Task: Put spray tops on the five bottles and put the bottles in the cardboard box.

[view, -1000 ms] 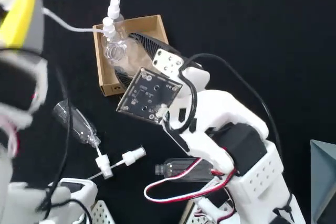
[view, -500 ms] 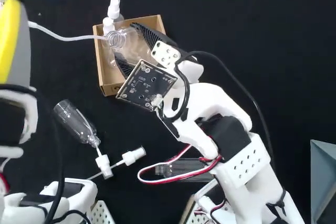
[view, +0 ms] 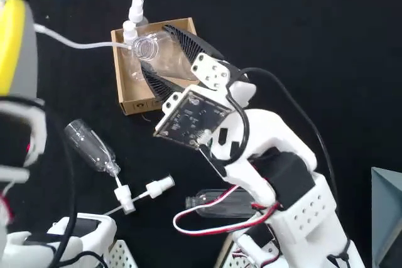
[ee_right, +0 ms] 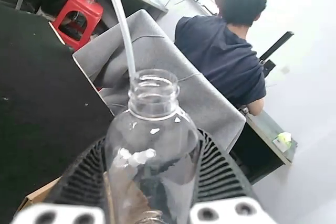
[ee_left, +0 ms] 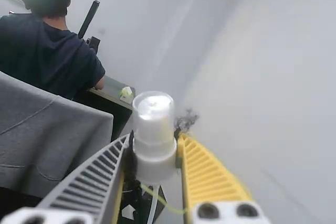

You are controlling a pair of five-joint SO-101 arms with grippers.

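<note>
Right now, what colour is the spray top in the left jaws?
White; the spray top shows best in the left wrist view.

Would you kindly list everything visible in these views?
cardboard box: one, brown, table's far side.
capped bottles: two, clear, in the box.
held bottle: one, clear, uncapped, above the box.
loose bottles: two, clear, uncapped, lying on the table.
loose spray tops: two, white, on the table.
held spray top: one, white, tube at the held bottle's mouth.
table: one, black.
left gripper: one, yellow and grey, shut on held spray top.
right gripper: one, black, shut on held bottle.
</note>
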